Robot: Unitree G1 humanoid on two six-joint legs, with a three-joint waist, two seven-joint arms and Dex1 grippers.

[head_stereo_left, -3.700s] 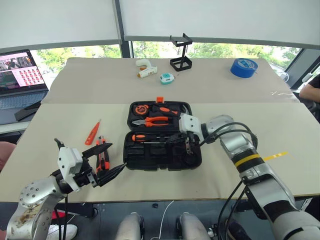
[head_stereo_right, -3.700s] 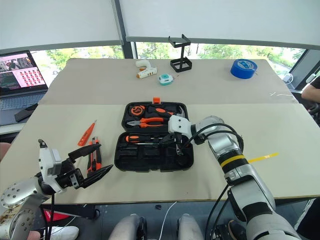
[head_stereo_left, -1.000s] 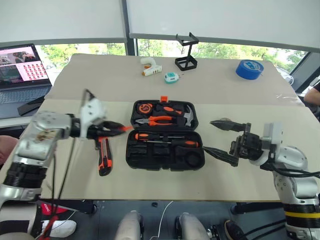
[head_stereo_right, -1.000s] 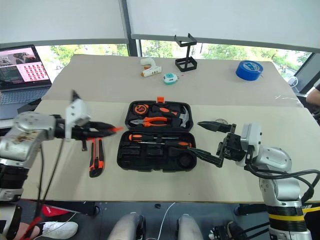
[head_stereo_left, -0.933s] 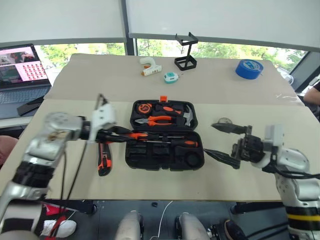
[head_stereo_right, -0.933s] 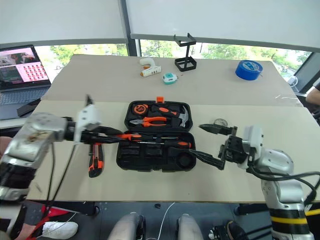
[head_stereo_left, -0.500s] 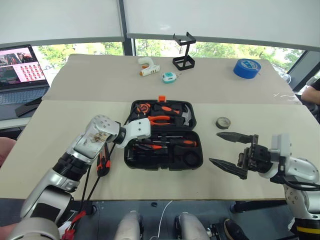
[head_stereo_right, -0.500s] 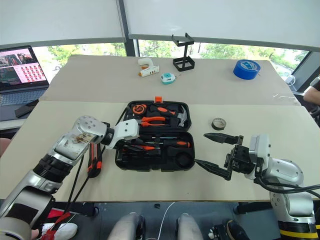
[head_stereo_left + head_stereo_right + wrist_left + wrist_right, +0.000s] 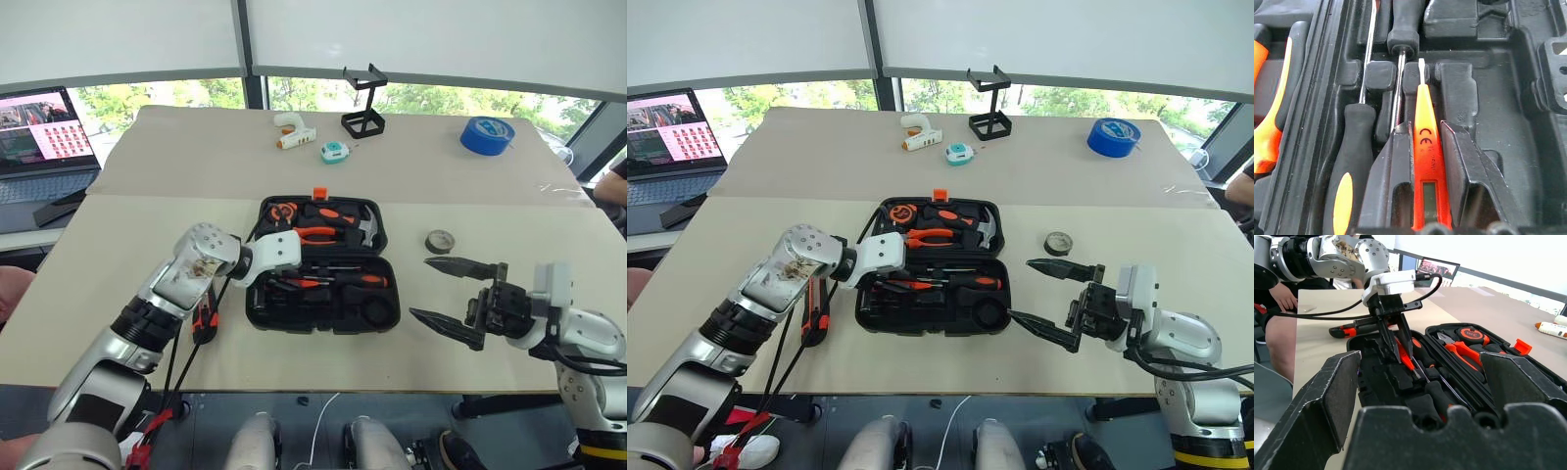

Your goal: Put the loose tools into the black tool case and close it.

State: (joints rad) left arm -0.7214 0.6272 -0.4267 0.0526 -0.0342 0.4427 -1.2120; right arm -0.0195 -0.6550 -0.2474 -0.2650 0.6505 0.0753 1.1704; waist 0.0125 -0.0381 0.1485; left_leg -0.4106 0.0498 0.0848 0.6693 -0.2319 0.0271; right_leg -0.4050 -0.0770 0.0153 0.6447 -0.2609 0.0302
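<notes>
step: left end effector clamped on pen screwdriver, low over case front half. next: seat it in slot, let go. knife on surface just left of case. right end effector wide open, empty, right of case. laptop far left, windows behind.

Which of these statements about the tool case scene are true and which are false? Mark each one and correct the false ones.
1. The left end effector grips the small orange pen-like screwdriver over the black tool case. True.
2. The right end effector is shut. False: its fingers are spread wide, holding nothing.
3. The case is closed. False: it lies open.
4. The utility knife lies on the table beside the case. True.
5. The blue tape roll is inside the case. False: it sits far back on the table.
</notes>
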